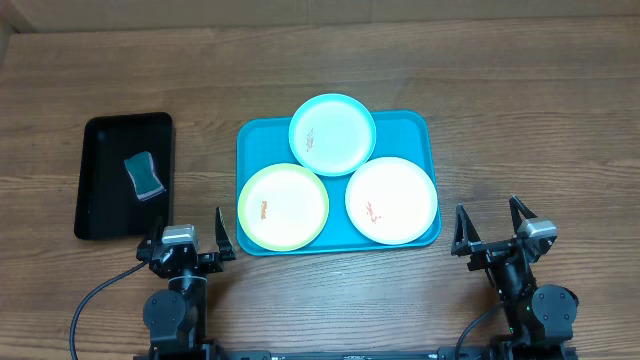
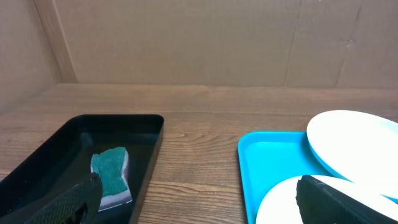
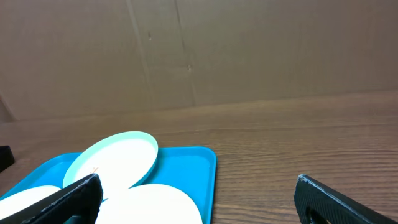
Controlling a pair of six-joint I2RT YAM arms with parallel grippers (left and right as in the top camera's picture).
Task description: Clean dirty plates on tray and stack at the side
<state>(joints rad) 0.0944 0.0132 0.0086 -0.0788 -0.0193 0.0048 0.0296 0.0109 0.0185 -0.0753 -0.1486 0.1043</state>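
3 smeared plates [image 1: 392, 200] are laid on the tray [image 1: 405, 130]; left end effector [image 1: 190, 232] and right end effector [image 1: 488, 222] are held spread apart, empty.

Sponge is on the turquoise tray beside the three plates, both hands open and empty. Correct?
Not quite. The sponge lies in the black tray, left of the turquoise tray, as the overhead and left wrist views show. The rest holds: the three plates sit on the turquoise tray, and the left hand and right hand are open and empty.
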